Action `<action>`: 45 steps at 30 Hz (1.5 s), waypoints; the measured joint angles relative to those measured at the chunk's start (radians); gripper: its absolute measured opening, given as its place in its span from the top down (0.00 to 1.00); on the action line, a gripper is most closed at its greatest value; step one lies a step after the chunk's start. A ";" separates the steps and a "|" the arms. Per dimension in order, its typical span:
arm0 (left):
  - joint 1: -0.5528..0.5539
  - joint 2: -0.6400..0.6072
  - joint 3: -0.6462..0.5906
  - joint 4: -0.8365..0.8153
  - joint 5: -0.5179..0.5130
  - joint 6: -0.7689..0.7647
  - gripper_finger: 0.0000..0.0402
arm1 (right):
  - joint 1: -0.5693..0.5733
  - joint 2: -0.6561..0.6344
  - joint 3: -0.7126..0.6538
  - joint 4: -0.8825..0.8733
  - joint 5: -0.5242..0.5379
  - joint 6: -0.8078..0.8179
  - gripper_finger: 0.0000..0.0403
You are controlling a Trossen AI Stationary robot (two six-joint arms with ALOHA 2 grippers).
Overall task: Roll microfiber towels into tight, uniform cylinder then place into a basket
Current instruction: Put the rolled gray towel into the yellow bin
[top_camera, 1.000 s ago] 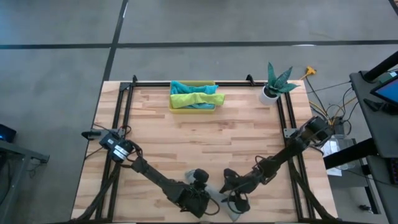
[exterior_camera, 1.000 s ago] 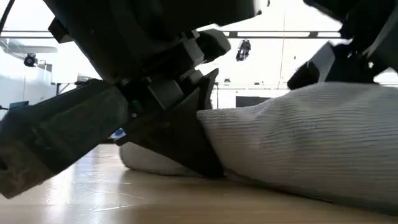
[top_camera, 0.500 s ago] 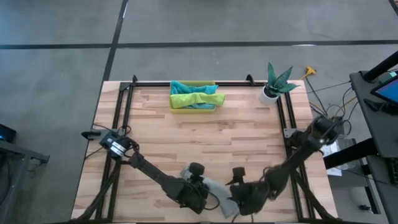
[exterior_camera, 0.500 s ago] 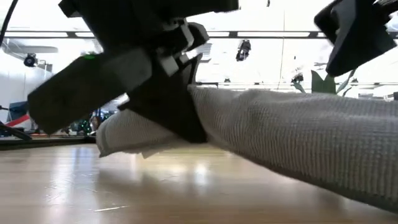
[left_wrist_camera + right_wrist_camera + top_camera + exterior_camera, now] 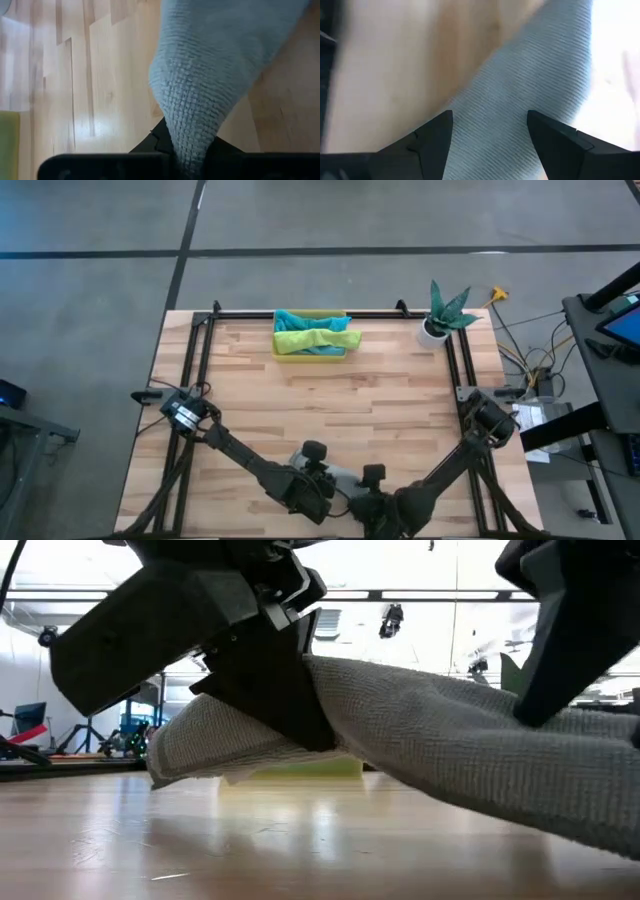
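So two towels (image 5: 312, 336) already sat in the basket (image 5: 283, 353) at the table's far edge, while the left claw (image 5: 300, 705) pinched the grey towel (image 5: 470, 755) at the near edge, right claw (image 5: 490, 131) spread open over it, still unrolled I'd say.

Grey towel (image 5: 450, 745) at the desk's near edge, waffle-textured, stretched out and unrolled, one end lifted clear of the wood, the rest sagging lower. Yellow basket (image 5: 310, 355) at the far edge, centre, holding a teal towel (image 5: 300, 321) and a lime green towel (image 5: 318, 340), both loosely bunched.
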 joint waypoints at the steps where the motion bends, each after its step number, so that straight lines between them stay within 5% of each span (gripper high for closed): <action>1: 0.000 0.000 0.000 0.000 0.000 0.000 1.00 | -0.004 0.006 0.023 -0.049 0.000 0.013 0.38; 21: -0.006 -0.001 -0.001 -0.022 0.053 -0.049 1.00 | -0.018 0.005 0.074 -0.169 -0.001 0.101 0.08; 34: -0.012 -0.001 -0.002 -0.052 0.057 -0.021 1.00 | -0.056 0.005 -0.007 -0.095 0.000 0.414 0.07; 45: -0.012 -0.001 -0.002 -0.098 0.055 -0.016 1.00 | -0.059 0.005 -0.095 0.157 -0.101 0.437 0.07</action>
